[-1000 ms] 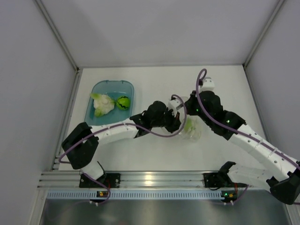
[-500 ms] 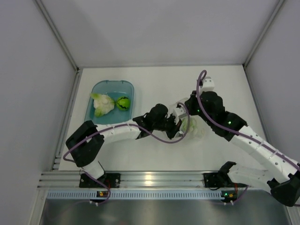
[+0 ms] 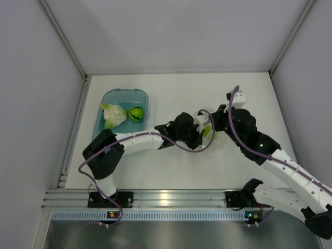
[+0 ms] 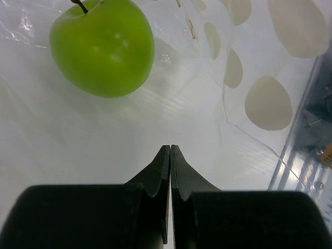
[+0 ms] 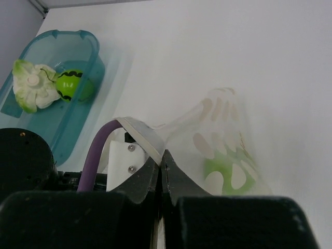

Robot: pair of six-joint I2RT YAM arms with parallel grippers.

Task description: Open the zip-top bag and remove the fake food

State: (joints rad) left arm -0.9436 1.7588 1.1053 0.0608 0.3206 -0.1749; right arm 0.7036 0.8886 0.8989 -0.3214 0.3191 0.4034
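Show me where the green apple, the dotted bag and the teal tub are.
green apple (image 4: 102, 47), left wrist view, middle of its skin.
dotted bag (image 5: 218, 124), right wrist view, its dotted upper wall.
teal tub (image 3: 124, 98), top view, bare floor by far rim.

Clear crinkly plastic zip-top bag (image 4: 249, 62), glossy lime-green ball (image 4: 102, 46), translucent teal tub (image 5: 62, 124)
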